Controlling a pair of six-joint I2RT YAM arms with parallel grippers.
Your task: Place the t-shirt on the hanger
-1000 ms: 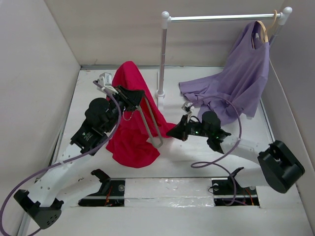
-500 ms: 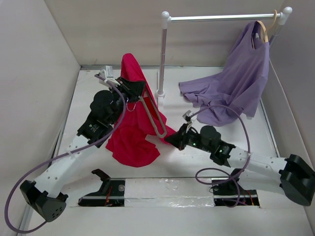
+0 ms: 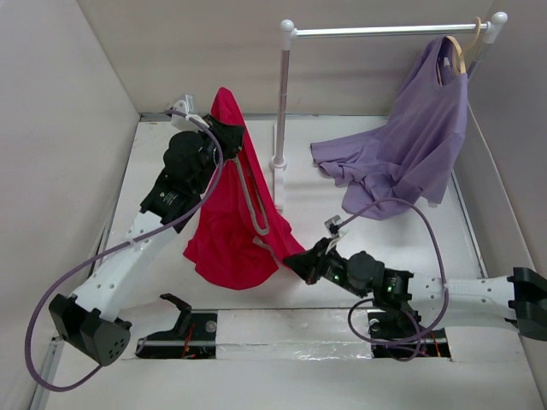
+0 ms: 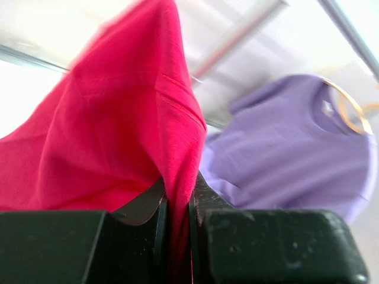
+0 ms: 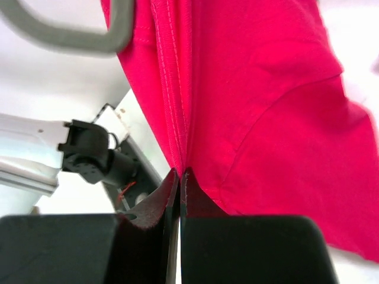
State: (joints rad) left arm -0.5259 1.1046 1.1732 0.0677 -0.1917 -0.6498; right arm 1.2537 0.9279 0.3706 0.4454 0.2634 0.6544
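T-shirt [image 3: 224, 239]: crimson, held up off the table [image 3: 154, 171] on the left side. It hangs as a tall peaked drape, with its lower part pooled on the surface.

Left gripper [image 4: 177, 195]: clenched on a fold at the top of the drape. In the left wrist view, red cloth is pinched between the 2 fingers.

Right gripper [image 5: 179, 174]: low and near the front edge, fingers closed tight on a stitched seam or hem at the shirt's lower right corner.

Hanger [image 5: 77, 39]: thin and grey. It dangles against the front of the drape, between the 2 grippers, and is not inside the shirt as far as I can see.

Handling (my judgement):
- The cloth is light, limp and stretchy. It folds wherever it is not supported and can slide out of a shallow pinch.
- The best holds are the double-stitched edges: collar, shoulder seam, hem. The seam the right gripper holds looks like a sound grip.
- Opening the hem or neck takes 2 separated holds, so the hanger can pass inside.
- The hanger is stiff and light, and likely to swing. The hook or neck is the sensible place to hold it.

Hidden or unclear:
- What carries the hanger's hook. It is lost behind the left gripper and cloth, so I cannot tell whether that gripper also traps it.
- The collar and sleeves cannot be picked out in the bunched folds.
- The right wrist view cuts the hanger to 1 curved end.
- The purple shirt [image 4: 284, 148] on the rail [image 3: 385, 31] is blurred in the left wrist view.
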